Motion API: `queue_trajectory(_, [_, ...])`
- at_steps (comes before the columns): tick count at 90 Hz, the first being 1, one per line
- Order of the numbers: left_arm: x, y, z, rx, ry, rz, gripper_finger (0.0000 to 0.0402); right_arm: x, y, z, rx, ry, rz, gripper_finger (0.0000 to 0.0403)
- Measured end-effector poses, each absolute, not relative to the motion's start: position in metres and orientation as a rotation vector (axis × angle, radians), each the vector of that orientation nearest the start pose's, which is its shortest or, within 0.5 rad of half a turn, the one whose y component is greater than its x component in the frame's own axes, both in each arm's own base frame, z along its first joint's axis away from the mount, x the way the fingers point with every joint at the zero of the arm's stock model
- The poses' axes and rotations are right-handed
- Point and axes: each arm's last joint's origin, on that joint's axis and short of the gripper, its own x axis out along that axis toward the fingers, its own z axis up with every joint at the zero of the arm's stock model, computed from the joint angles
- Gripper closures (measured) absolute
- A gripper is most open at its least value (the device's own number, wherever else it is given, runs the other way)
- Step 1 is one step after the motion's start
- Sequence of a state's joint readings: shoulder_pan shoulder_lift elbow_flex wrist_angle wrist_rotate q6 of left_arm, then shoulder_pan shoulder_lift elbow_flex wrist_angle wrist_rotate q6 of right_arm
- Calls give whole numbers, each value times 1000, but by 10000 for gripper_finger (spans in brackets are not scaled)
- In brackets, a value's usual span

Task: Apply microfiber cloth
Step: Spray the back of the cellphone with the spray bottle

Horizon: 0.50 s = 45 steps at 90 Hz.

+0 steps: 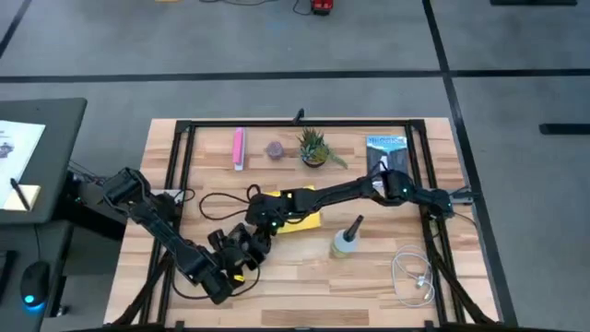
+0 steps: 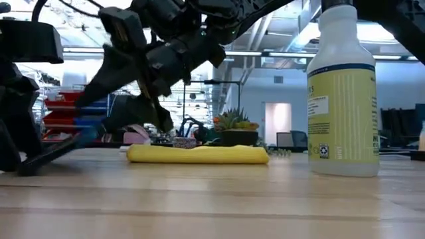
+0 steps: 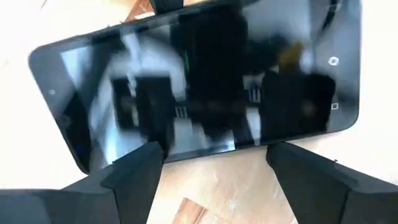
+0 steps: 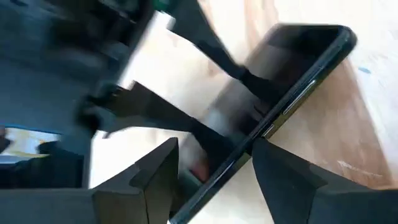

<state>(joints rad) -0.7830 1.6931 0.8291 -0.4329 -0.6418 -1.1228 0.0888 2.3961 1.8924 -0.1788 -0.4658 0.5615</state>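
Note:
The bright yellow microfiber cloth (image 1: 304,221) lies folded and flat on the table (image 1: 369,277), just right of both grippers; in the low view the cloth (image 2: 199,155) is a low roll. A black phone (image 3: 199,87) fills the left wrist view, screen toward the camera. My left gripper (image 1: 244,245) stands open, and the phone's near long edge lies across its fingertips (image 3: 146,163). My right gripper (image 1: 263,219) reaches in from the right. The phone (image 4: 298,68) runs edge-on between the fingers of the right gripper (image 4: 214,146). My left gripper's two spread fingertips reach the phone's near long edge (image 3: 211,148); whether they touch it I cannot tell. My right gripper has one end of the phone (image 4: 239,158) between its two fingers, one on the screen side and one on the back. The phone slants across the gap. I cannot tell whether it is clear of the table.
A yellow spray bottle (image 1: 346,242) stands right of the cloth. A potted plant (image 1: 313,148), a pink bar (image 1: 239,148) and a blue packet (image 1: 387,152) line the far side. A white cable (image 1: 415,277) lies near right, a black cable (image 1: 217,203) at the left.

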Motion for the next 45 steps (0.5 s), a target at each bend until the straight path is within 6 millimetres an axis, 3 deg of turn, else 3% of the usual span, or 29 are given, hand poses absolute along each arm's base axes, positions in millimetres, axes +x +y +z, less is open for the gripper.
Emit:
queue_trajectory(9, [212,-185,130,-181,857,417,123,528,61,161,667,806,387,224])
queue_trajectory(20, [213,-185,130,-177,848,426,123,525,64,150,682,866,367,221])
queue_trajectory(45, [215,-183,130,-190,847,427,123,524,69,135,614,894,320,182])
